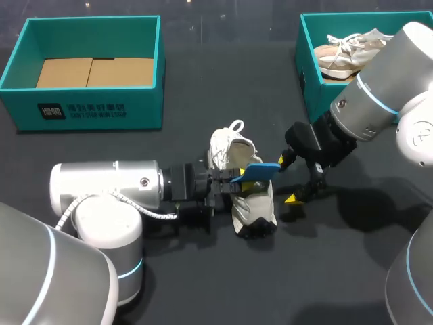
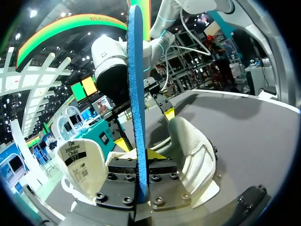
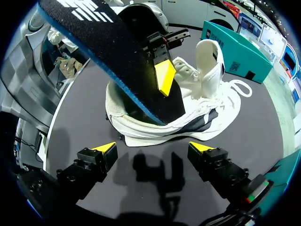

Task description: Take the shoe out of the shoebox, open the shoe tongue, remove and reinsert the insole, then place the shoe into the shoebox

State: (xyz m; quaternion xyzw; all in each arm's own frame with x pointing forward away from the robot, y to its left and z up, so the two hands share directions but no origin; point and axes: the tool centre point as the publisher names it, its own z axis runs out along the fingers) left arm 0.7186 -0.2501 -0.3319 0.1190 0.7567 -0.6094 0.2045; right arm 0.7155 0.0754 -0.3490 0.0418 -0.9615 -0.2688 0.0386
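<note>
1. The tabletop (image 1: 203,277) is dark and carries all the items below.
2. The left shoebox (image 1: 88,108) is teal and stands at the far left, with flat cardboard (image 1: 95,71) on its floor.
3. The right shoebox (image 1: 311,74) is teal and stands at the far right. A second shoe (image 1: 345,54) lies inside it.
4. The shoe (image 1: 252,206) is white and sits on the tabletop near the middle, well apart from both boxes. Its long axis runs from the far side to the near side. The heel end is nearest the robot, and the tongue (image 3: 209,61) stands upright toward the far end.
5. The insole (image 1: 262,171) is blue-edged with a dark face and is held above the shoe's heel opening. Its long axis runs crosswise to the shoe, pointing toward the right arm. Whether its lower end touches the shoe cannot be determined.
6. The left pincer (image 1: 230,181) comes in from the left and pinches one end of the insole between its two fingers.
7. The right pincer (image 3: 153,148) is spread wide and holds nothing. It is just beside the shoe, on the shoe's right side.
</note>
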